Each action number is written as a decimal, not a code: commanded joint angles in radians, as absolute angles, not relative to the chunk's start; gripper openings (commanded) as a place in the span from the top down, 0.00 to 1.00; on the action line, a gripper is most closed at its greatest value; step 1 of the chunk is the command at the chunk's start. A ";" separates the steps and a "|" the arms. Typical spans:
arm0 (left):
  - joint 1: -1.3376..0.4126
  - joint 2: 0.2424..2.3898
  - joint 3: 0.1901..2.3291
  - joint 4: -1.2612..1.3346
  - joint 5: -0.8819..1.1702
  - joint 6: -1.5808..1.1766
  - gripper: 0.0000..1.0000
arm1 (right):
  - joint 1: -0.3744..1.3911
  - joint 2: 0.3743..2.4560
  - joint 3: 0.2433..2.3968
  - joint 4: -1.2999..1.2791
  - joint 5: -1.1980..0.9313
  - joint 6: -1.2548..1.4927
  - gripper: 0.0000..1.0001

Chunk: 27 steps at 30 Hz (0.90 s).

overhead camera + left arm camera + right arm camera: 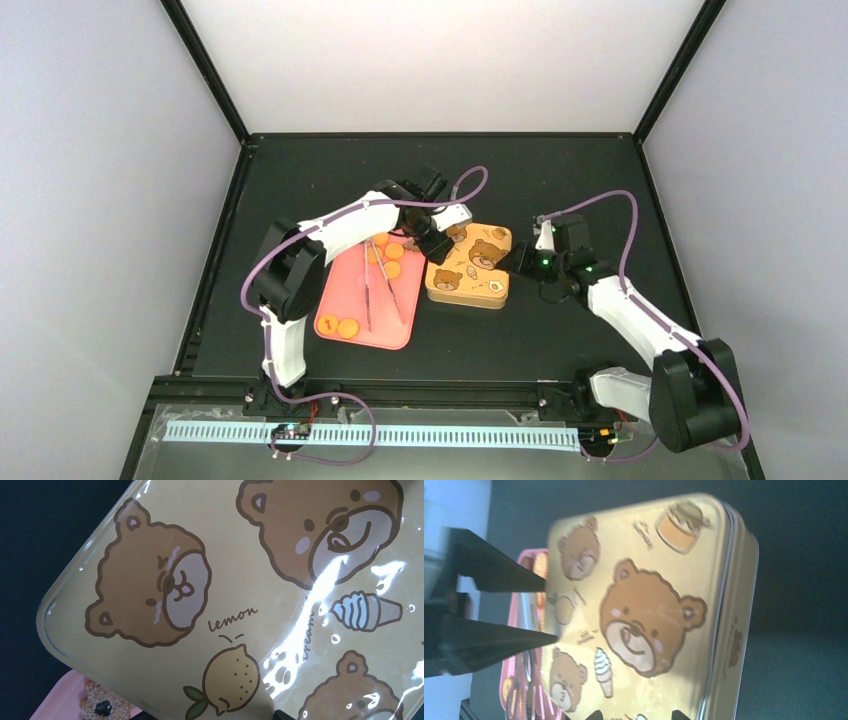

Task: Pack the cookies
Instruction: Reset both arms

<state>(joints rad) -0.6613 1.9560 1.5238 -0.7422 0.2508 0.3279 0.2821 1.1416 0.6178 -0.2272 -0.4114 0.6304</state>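
- The yellow bear tin (pixel 470 266) sits on the black table (pixel 560 180) with its lid on. The pink tray (pixel 345 290) is right beside it.
- Orange cookies (pixel 338 326) lie on the pink tray, some at the near end and some at the far end. Thin tongs (pixel 380 285) lie there too.
- A shut tin with cookies outside fits two stories: a lid about to come off, or one put back too soon.
- Either way, I think each arm should hold its side gently so the tin does not slide.
- The left gripper (pixel 437 240) is at the tin's left edge. In the right wrist view its two black fingers (pixel 499 575) stand apart, tips at the lid's rim.
- The right gripper (pixel 525 262) is at the tin's right side. Only its finger tips show, but it is part open and grips nothing.
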 commanded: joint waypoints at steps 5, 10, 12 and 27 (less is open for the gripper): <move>-0.660 1.920 1.607 -0.792 0.258 0.331 0.35 | 0.291 1.257 0.555 -0.180 -0.382 0.653 0.68; -0.633 1.840 1.646 -0.877 0.268 0.348 0.28 | 0.291 1.206 0.579 -0.233 -0.317 0.638 0.67; -0.611 1.790 1.640 -0.902 0.257 0.352 0.21 | 0.291 1.167 0.598 -0.249 -0.308 0.630 0.64; -0.167 1.277 1.277 -0.678 0.259 0.352 0.01 | 0.290 0.950 0.793 -0.344 0.065 0.542 0.00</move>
<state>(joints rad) -0.2752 1.4239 1.4845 -0.8551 0.2241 0.3599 0.2905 0.9943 0.7738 -0.2939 -0.1692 0.5655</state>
